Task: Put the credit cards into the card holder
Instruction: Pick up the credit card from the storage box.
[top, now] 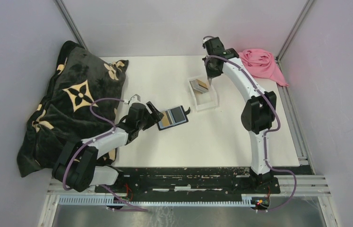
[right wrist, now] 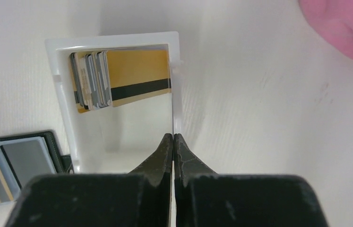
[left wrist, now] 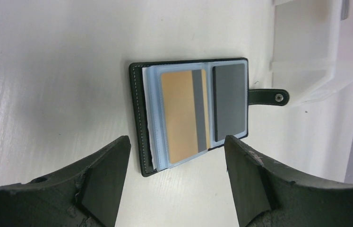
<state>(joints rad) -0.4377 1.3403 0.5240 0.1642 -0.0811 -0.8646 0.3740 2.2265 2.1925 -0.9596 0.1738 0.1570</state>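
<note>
Across the white table [top: 165, 80], right gripper [right wrist: 173, 139] pressed together at the clear tray [right wrist: 113, 40] wall, left gripper [left wrist: 176, 156] spread wide just short of the open card holder [left wrist: 139, 118] mid-table. A tan card [left wrist: 179, 118] and a grey card [left wrist: 228, 101] sit slotted inside it, and more credit cards [right wrist: 136, 75] are bunched in the tray.
</note>
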